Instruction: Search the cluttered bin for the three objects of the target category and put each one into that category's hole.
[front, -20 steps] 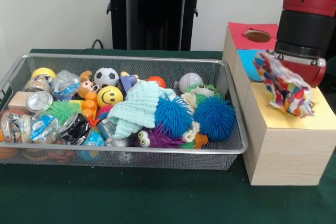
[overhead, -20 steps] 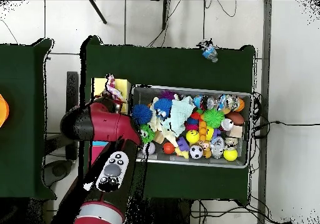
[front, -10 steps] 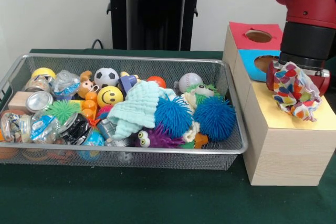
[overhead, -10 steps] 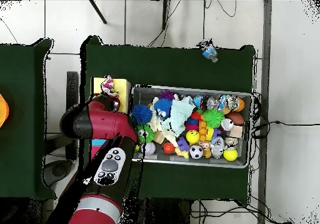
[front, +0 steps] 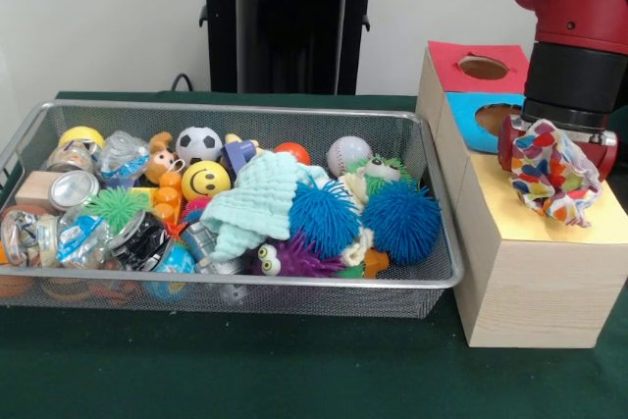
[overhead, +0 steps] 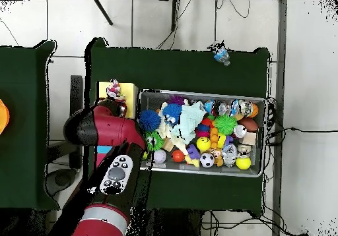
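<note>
End effector (front: pixel 549 149) is clamped on a colorful patchwork cloth (front: pixel 551 172). It hangs over the yellow top of the wooden box (front: pixel 535 272), beside the wire bin (front: pixel 294 287) of toys.

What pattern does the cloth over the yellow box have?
The cloth is white with patches of many colours: red, blue, yellow, orange. The front view shows it best.

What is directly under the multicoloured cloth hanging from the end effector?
Under the multicoloured cloth lies the yellow top of the wooden box. No hole shows in the visible yellow surface; the cloth covers the part beneath it. The cloth also hides the end effector's tips.
</note>
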